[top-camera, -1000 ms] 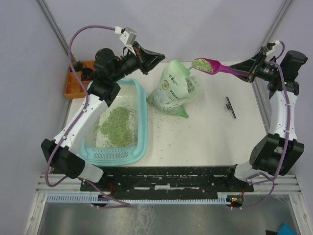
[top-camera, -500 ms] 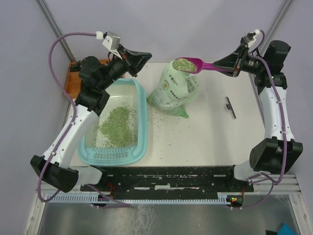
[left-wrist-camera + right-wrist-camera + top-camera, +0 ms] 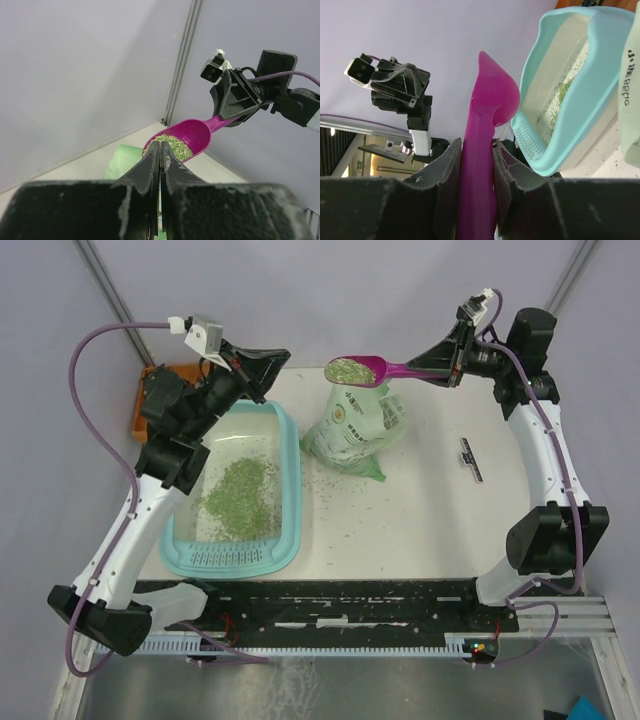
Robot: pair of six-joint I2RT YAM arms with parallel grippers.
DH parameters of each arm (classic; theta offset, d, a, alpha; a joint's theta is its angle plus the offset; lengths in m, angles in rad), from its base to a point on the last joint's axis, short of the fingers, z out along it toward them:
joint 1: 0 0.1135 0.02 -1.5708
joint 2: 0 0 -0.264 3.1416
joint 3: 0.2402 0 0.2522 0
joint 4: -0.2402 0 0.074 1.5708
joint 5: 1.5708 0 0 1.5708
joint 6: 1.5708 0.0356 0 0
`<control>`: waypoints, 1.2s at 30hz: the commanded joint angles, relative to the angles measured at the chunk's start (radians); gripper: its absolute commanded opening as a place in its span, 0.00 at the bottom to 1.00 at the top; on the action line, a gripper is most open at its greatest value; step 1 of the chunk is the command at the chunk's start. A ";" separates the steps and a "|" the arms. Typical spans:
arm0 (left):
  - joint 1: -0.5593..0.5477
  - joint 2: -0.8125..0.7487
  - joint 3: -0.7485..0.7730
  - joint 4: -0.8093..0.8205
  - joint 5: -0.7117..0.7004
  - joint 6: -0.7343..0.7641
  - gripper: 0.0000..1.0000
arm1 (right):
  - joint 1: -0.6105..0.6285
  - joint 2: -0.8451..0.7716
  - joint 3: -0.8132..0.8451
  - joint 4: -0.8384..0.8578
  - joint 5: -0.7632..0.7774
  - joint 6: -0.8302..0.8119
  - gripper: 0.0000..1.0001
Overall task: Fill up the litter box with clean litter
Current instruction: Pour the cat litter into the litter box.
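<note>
My right claw (image 3: 477, 150) is clamped on the handle of the magenta scoop (image 3: 365, 368), one finger pressed to each side of it. I hold the scoop up in the air, roughly level, with its bowl above the top of the light green and white bag (image 3: 352, 435) that stands on the desk (image 3: 430, 520). The bowl carries a heap of pale green litter (image 3: 347, 370), piled to about the rim. My left claw (image 3: 160, 144) is shut with its fingers pressed together and nothing between them. It hangs raised over the far end of the litter box (image 3: 291, 475), its tip pointing across toward the scoop's bowl but apart from it. The litter box sits on the left side of the desk, just beside the bag, with its ribbed slotted ledge at the near short end. More litter lies in it as a loose grainy patch around the middle of the whitish floor, with bare floor showing toward the far end and along the sides. Stray granules are scattered on the desk between the box and the bag and around the bag's foot. An orange tray (image 3: 141, 418) sits at the far left, partly hidden behind my left arm. A small black strip (image 3: 471, 459) lies flat on the desk to the right, well apart from the bag.
</note>
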 commanded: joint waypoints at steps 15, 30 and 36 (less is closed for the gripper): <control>0.005 -0.131 -0.022 -0.077 -0.170 0.107 0.03 | 0.291 0.157 0.193 0.083 0.014 0.017 0.02; 0.005 -0.248 -0.102 -0.112 -0.282 0.120 0.03 | 0.532 0.270 0.222 -0.009 0.024 -0.073 0.02; 0.005 -0.285 -0.106 -0.149 -0.300 0.123 0.03 | 0.617 0.361 0.272 -0.062 0.031 -0.127 0.02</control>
